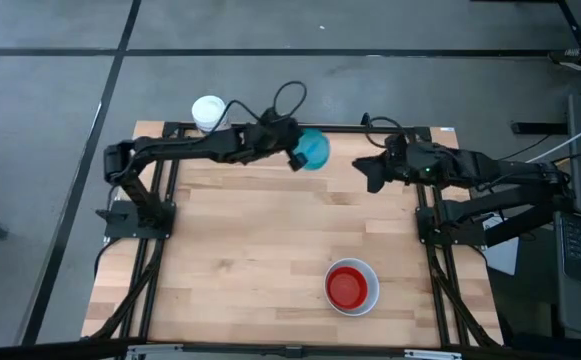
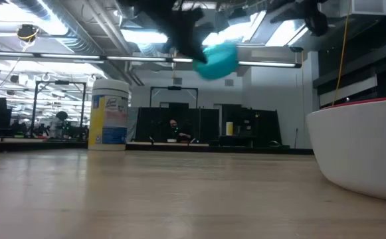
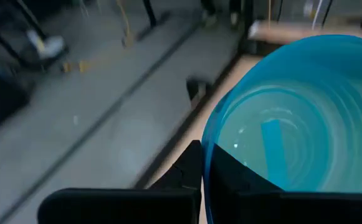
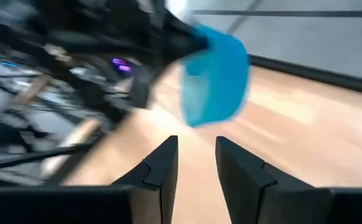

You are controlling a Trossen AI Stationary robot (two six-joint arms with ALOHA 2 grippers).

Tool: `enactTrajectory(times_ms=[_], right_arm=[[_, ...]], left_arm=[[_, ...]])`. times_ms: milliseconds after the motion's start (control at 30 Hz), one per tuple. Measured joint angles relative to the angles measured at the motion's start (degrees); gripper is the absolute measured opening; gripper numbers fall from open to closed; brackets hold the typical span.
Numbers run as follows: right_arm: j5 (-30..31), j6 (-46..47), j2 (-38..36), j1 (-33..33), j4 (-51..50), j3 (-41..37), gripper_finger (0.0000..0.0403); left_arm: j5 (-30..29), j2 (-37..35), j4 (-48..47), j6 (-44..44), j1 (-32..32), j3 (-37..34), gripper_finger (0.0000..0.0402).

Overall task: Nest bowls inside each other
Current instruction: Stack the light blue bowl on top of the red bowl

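A teal bowl hangs in the air over the table's far edge, with my left gripper shut on its rim; it also shows high up in the low view. A white bowl with a red bowl nested inside it rests on its base on the table near the front right. My right gripper hovers open to the right of the teal bowl, nothing between its fingers. My left gripper pinches the teal bowl's rim, one finger inside the bowl and the other finger outside its wall. The fingers reach in from the table's left, slanting a little downward. The bowl is lifted clear of the table and tilted.
A white cylindrical container with a yellow-blue label stands at the table's far left edge, close behind my left arm; in the low view it is the white container. Bare wood lies between the arms and the white bowl.
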Motion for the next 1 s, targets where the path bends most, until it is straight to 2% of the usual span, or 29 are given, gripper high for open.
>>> enactTrajectory(times_ms=[133,333,600,767,900,1000], right_arm=[[5.39,-4.08,1.99,-0.08,-7.43,5.78,0.0107],[9.18,-13.87,7.23,-1.08,-12.11,13.65,0.0114],[5.72,-15.94,12.94,-4.84,-14.14,15.76,0.0178],[2.77,-15.96,14.73,-6.84,-10.58,15.76,0.0217],[1.2,-15.92,15.68,-7.79,-8.57,15.76,0.023],[-0.33,-15.9,16.59,-8.55,-8.37,15.76,0.0225]], left_arm=[[-1.47,2.53,0.17,3.24,-1.05,5.33,0.0002],[-1.43,3.36,0.42,2.5,-0.98,5.67,0.0002],[-1.3,3.34,2.68,1.74,-1.68,5.67,0.0002],[-0.97,3.34,3.04,1.71,-2.1,5.67,0.0002],[-0.08,3.34,3.85,1.67,-2.12,5.67,0.0002],[0.22,3.34,4.11,1.63,-2.12,5.67,0.0002]])
